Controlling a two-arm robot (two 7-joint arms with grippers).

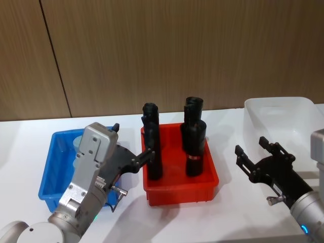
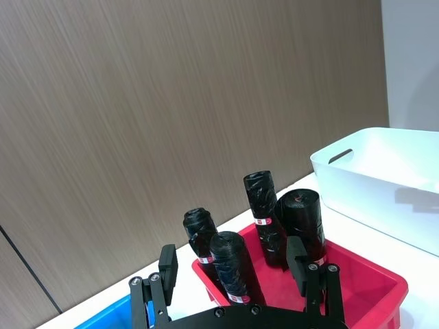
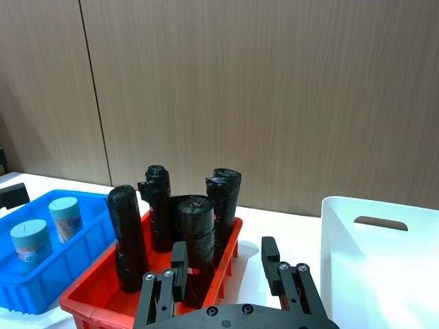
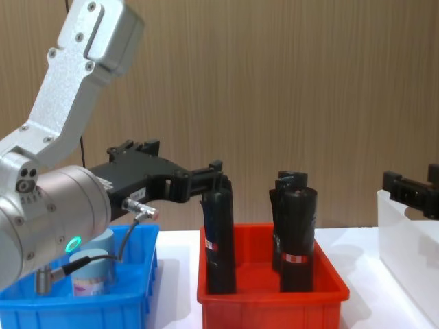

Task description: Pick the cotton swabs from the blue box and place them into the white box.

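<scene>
The blue box sits at the table's left. Two cotton swab jars with pale blue lids stand upright in it; one jar shows behind my left arm in the chest view. My left gripper hovers open over the blue box's right side, its fingers pointing toward the red bin, holding nothing. The white box stands at the far right. In front of the white box my right gripper is open and holds nothing.
A red bin with several tall black rolls stands between the two boxes, close to the left gripper's fingertips. A wooden wall runs behind the table. Bare white tabletop lies in front of the red bin.
</scene>
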